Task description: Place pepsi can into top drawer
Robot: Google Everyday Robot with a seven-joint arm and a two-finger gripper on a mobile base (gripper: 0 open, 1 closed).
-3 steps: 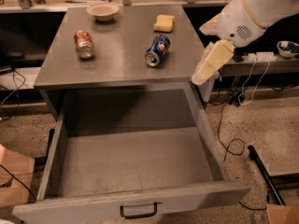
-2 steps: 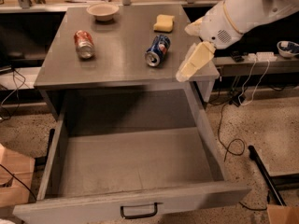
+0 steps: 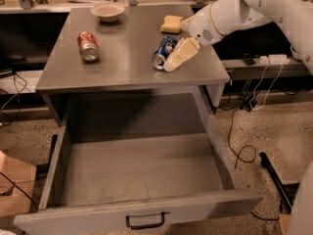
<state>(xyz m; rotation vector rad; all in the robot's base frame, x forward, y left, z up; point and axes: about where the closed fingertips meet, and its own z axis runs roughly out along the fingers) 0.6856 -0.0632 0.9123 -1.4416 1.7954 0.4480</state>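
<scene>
The cream gripper (image 3: 180, 54) is just beside the small blue pepsi can (image 3: 164, 53), which lies on its side, probably to grasp it. It is open. The wide grey metal top drawer (image 3: 137, 170) stands open to receive the can.

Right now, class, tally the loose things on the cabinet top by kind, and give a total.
Soda cans: 2, the pepsi can and the red-and-silver can
Bowl: 1
Yellow sponge: 1
Total: 4
The claw, not counted, is right beside the pepsi can.

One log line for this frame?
end effector: beside pepsi can, over cabinet top | pepsi can: on its side | top drawer: open, no can inside
</scene>
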